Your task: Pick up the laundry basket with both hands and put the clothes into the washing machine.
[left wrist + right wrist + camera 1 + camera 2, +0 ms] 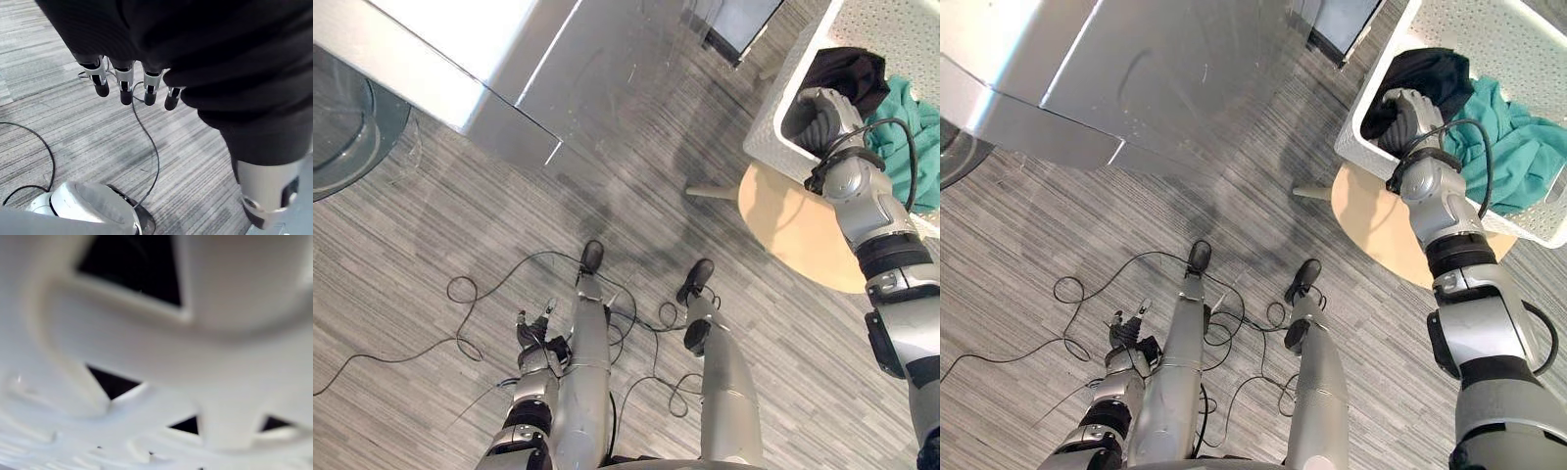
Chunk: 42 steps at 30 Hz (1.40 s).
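The white perforated plastic laundry basket [1484,29] stands on a round pale wooden surface [1381,220], and the coming move turns on it lying right against the right hand [1412,116] but well apart from the left hand [534,333]. The right hand reaches over the basket's near wall; the right wrist view shows the white lattice from very close, but I cannot tell whether that hand's fingers are curled on the rim. The left hand's fingers [125,88] hang straight in a close row, holding nothing, over the grey striped floor [460,225]; from them the basket lies ahead and far to the right. Its long side appears to run off rightward from the right hand, so a 2-handed lift probably calls for the left arm to cross to another rim. Inside, a black crumpled garment [1435,69] lies just beside the right hand, a teal garment [1518,147] beyond it. The silver-white washing machine [1136,69], with its round dark glass door [342,127], stands ahead of the left fingers, bare floor between.
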Motion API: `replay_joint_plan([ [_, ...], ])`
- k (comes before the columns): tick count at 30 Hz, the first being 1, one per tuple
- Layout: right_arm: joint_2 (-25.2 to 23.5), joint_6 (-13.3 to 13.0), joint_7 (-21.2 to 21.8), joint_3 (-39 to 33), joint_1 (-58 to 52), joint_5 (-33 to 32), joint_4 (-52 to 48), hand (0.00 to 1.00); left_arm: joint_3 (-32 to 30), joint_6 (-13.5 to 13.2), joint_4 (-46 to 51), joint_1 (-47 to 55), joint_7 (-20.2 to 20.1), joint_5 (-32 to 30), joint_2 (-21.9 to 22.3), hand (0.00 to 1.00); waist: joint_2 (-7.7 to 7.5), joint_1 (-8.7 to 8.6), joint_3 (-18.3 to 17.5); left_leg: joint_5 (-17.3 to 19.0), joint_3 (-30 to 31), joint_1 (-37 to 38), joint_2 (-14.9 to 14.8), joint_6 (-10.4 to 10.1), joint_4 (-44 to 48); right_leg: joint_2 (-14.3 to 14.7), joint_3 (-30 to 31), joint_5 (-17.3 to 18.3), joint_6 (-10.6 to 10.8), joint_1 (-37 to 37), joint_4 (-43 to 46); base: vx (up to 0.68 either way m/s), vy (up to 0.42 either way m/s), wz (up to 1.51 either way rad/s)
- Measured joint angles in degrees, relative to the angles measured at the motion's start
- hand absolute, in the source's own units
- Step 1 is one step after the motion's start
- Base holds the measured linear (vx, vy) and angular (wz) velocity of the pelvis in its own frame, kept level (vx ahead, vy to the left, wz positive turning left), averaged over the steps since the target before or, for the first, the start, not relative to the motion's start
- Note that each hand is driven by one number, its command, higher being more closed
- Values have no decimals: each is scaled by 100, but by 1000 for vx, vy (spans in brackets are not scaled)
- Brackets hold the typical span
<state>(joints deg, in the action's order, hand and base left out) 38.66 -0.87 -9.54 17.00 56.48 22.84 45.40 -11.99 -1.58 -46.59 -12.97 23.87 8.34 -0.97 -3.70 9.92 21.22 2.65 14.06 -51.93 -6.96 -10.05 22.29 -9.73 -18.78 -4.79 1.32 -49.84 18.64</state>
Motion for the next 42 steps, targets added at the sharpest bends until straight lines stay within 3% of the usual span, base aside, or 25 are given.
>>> replay_joint_plan([
  [7, -28, -7, 154, 343, -157, -40, 28, 100, 52, 2, -3, -80, -45, 0, 96, 0, -6, -12, -3, 7, -12, 133, -8, 8, 62, -27, 9, 2, 1, 161, 21, 62, 7, 1],
  [11, -203, 31, 256, 619, -284, -27, -13, 100, -14, 14, -83, -79, -143, 8, 53, 0, -29, -112, 10, 18, -57, 389, -17, 22, 58, -24, 31, 2, 3, 407, 1, 55, 1, -3],
  [17, -203, 151, 171, 387, -286, -243, -885, 100, -224, 133, -224, -41, -145, 8, 7, 0, -124, -249, 60, 57, -332, 1076, -88, 65, -48, 60, 248, -32, 43, 961, -156, 26, -9, -17],
  [20, -119, 149, -45, 28, -291, -513, -1374, 100, -218, 143, -258, -17, -167, 10, -26, 0, -202, -324, 112, 57, -470, 1627, -83, 77, -281, 67, 352, -39, 68, 1376, -274, 18, -1, -16],
  [26, 434, 154, -44, -484, -335, -722, -1778, 100, -126, 296, -338, 179, -400, 1, -143, 0, -191, -521, 191, 31, -563, 2488, 11, 108, -631, 46, 495, -35, 116, 2030, -391, 56, -3, -7],
  [29, 745, 137, -53, -1265, -737, -735, -2693, 100, -143, 367, -336, 350, -492, -8, -273, 0, -186, -651, 241, 52, -639, 2862, 30, 142, -736, 39, 548, -27, 132, 2345, -467, 74, 22, -11],
  [34, 821, 129, -247, -2105, -1075, -827, -3569, 100, -242, 387, -337, 628, -509, -18, -332, 0, -169, -866, 222, 111, -794, 3413, 108, 238, -937, -30, 672, 44, 246, 2728, -504, 50, 31, -12],
  [37, 821, 115, -347, -2639, -1451, -935, -4099, 100, -592, 444, -338, 888, -524, -17, -300, 0, -116, -912, -12, 136, -931, 3694, 125, 285, -1102, -25, 779, -1, 316, 2952, -724, 75, 51, -20],
  [42, 803, 92, -523, -3413, -2025, -1008, -4573, 100, -892, 477, 0, 1258, -553, 263, -225, 0, 122, -935, -667, 113, -969, 4209, 168, 334, -1471, -36, 795, -62, 410, 3467, -1146, 127, 46, -5],
])
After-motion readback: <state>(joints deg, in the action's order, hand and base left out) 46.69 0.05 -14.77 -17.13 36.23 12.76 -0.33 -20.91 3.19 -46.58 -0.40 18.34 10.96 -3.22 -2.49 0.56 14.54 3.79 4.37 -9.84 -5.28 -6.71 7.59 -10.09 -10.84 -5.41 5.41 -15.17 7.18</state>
